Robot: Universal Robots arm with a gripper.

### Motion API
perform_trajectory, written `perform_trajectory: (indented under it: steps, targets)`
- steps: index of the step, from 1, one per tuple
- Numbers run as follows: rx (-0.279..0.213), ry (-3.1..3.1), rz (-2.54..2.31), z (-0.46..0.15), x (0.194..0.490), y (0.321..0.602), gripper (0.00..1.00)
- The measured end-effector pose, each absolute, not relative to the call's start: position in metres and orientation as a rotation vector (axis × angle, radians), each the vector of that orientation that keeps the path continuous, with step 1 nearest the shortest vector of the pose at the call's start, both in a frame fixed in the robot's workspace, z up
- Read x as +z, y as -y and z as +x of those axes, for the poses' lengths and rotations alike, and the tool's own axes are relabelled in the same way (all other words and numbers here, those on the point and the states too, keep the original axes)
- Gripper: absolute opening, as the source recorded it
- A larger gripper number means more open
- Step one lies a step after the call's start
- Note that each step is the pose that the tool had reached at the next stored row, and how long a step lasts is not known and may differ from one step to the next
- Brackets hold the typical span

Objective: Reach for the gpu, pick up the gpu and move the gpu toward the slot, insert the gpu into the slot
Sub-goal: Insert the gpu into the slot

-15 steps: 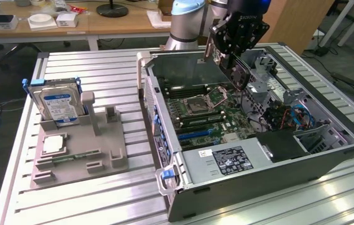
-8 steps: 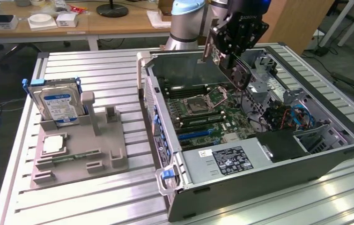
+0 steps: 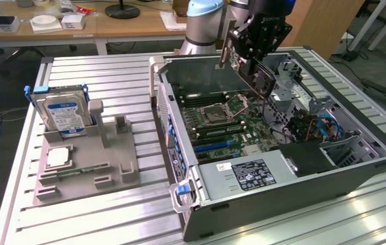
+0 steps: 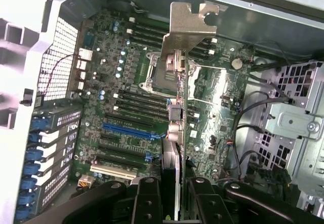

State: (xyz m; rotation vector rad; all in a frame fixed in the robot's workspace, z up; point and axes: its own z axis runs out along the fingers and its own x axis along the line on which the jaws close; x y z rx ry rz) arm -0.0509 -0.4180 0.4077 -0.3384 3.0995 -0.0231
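The fingers (image 4: 148, 198) are clamped on the gpu (image 4: 188, 31), which hangs edge-on above the motherboard (image 4: 223, 117) inside the open computer case (image 3: 302, 189), its metal bracket at the end away from the fingers. It appears clear of the board and not seated in the blue slot (image 4: 126, 131), though the gap is hard to judge. The case stands on the slatted table (image 3: 111, 219).

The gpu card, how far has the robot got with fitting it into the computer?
Done: the gpu is picked up, clamped in the pincer. In hand: it hangs above the motherboard inside the open computer case. Left: seating it; the blue slot lies bare and the card touches no slot.
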Motion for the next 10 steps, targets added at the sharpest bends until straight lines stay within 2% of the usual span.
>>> perform_trajectory:
  steps: [10]
  targets:
    - [-0.020, -3.086, -0.441, -0.0509, 0.4077, 0.4182, 0.27]
